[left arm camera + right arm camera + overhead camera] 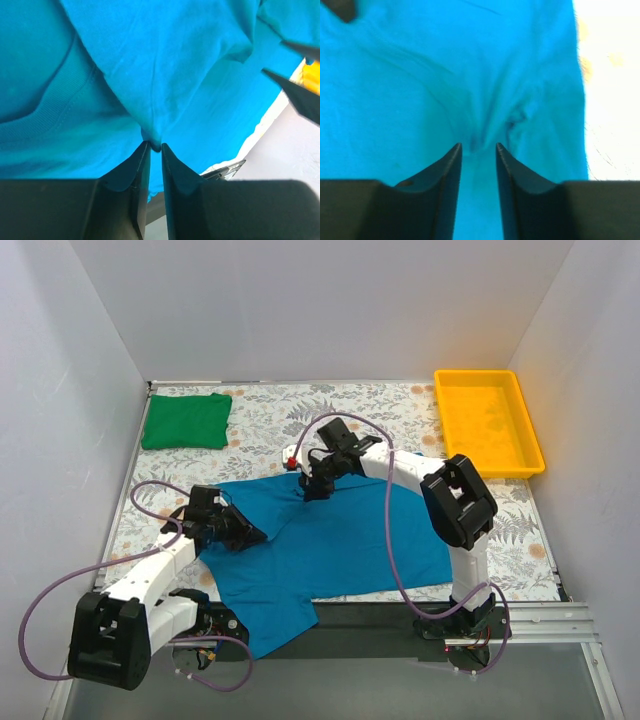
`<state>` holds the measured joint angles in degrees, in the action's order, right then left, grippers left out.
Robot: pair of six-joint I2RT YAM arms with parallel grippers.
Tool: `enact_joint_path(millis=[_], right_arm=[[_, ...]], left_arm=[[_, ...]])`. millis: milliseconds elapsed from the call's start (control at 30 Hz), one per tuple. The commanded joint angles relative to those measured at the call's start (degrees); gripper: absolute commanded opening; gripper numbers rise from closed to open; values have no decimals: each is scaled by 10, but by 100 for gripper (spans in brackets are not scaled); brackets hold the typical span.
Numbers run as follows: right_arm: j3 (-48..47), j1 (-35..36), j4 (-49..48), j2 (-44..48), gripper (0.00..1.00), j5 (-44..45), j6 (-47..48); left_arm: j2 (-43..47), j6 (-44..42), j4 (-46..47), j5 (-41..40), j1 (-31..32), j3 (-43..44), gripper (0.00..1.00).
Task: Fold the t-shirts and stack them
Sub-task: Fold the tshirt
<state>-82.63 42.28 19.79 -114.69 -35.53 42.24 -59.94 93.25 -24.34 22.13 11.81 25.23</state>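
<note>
A folded bright green t-shirt (186, 421) lies in the upper left of the overhead frame on the leaf-patterned worktop (270, 415), well apart from both arms. Below it, at left of centre, the left tool (155, 146) rests on the left edge of the teal-blue t-shirt (340, 550). Its fingers are drawn to a narrow slit, and a small peak of the blue cloth is pinched between their tips. A ribbed seam of the shirt crosses the left of that wrist view.

The teal-blue t-shirt is spread across the middle of the frame. One lower corner hangs past the near edge of the worktop, between the two arm bases.

At centre, the right tool (478, 146) is over the shirt's upper edge. Its jaws stand partly apart with flat blue cloth showing in the gap, and a pucker of creases sits just ahead of the tips.

A yellow plastic tray (522, 430) sits in the upper right corner.
</note>
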Motion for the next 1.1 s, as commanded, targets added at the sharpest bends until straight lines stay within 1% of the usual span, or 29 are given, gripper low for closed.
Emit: enact_joint_path(millis=[0, 33, 133, 167, 267, 367, 433, 467, 600, 733, 767, 800, 900, 1067], right_arm=[[-24, -33, 4, 34, 43, -4, -20], [-24, -40, 4, 40, 43, -9, -22], [-20, -80, 4, 64, 44, -30, -36], [-18, -101, 4, 70, 43, -38, -41], [-7, -141, 4, 97, 44, -65, -49], [20, -170, 5, 131, 43, -79, -50], [49, -182, 6, 157, 43, -90, -50], [61, -192, 5, 166, 43, -93, -51], [116, -214, 4, 207, 43, -117, -62], [164, -221, -4, 234, 43, -144, -76], [173, -222, -6, 236, 43, -144, -77], [175, -225, -8, 240, 43, -146, -82], [177, -244, -16, 242, 43, -155, -93], [186, -282, -27, 240, 43, -169, -105]], left_arm=[[32, -10, -28, 13, 2, 26, 16], [38, -10, -33, 9, 1, 30, 20], [67, -17, -53, -18, 2, 48, 28], [72, -18, -61, -29, 2, 54, 32], [82, -28, -61, -53, 1, 74, 36], [66, -37, -41, -83, -5, 92, 41], [41, -50, -18, -96, -18, 97, 41], [29, -54, 8, -96, -39, 99, 41], [-32, -87, 48, -99, -91, 126, 41], [-90, -127, 88, -145, -117, 146, 41], [-102, -132, 101, -153, -139, 148, 41], [-126, -136, 104, -157, -146, 156, 41], [-163, -137, 120, -167, -165, 166, 41], [-213, -138, 130, -179, -187, 187, 38]])
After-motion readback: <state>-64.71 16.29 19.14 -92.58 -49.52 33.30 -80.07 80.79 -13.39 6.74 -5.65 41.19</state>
